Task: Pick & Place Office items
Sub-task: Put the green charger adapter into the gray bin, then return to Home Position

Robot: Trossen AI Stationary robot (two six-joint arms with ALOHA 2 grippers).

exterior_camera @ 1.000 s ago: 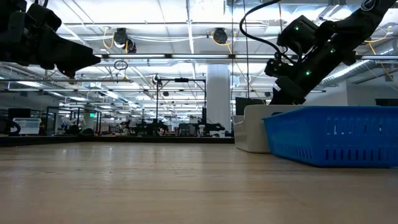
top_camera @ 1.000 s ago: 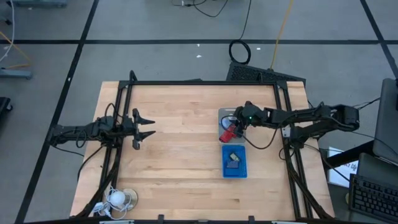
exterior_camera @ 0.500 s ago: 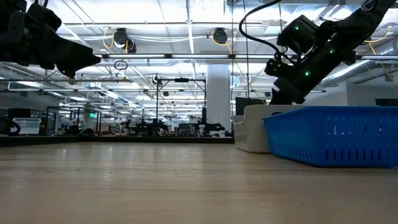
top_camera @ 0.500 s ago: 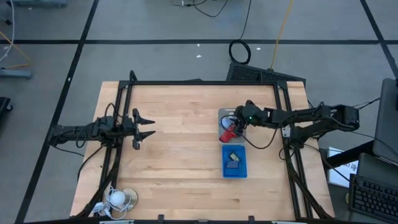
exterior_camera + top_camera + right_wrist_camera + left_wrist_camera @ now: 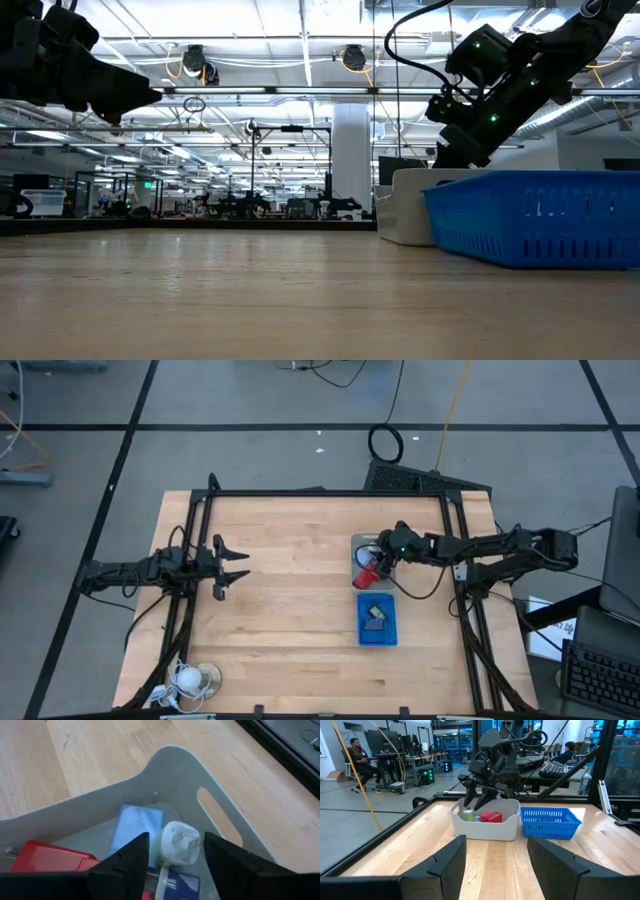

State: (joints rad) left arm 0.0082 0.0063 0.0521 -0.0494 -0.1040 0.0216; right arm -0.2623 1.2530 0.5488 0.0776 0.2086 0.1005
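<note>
At the left edge of the worktop (image 5: 290, 590), the left end effector (image 5: 232, 563) hung above the wood with its fingers apart and nothing between them, pointing toward the trays on the far side. A white coiled-cord thing (image 5: 188, 678) lay near the front left corner, well apart from everything else.

Right of the middle stood the light-grey tray (image 5: 357, 545), and touching its front side the blue tray (image 5: 378, 619). The right end effector (image 5: 372, 567) reached down into the light-grey tray, its fingers apart and closed on nothing. In the right wrist view, a white roll (image 5: 180, 841) lay in the gap between the two fingers (image 5: 125, 865); whether they touched it I could not tell. Just beside the roll lay a light-blue block (image 5: 135, 827), a red block (image 5: 50, 859) sat further along the tray floor, and a dark blue piece (image 5: 182, 885) showed partly under the roll. The left wrist view showed a green bit (image 5: 468, 814) and the red block (image 5: 491, 816) inside the same tray, under the right arm. In the blue tray lay a pale yellow-green piece with dark parts and a dark blue piece.
</note>
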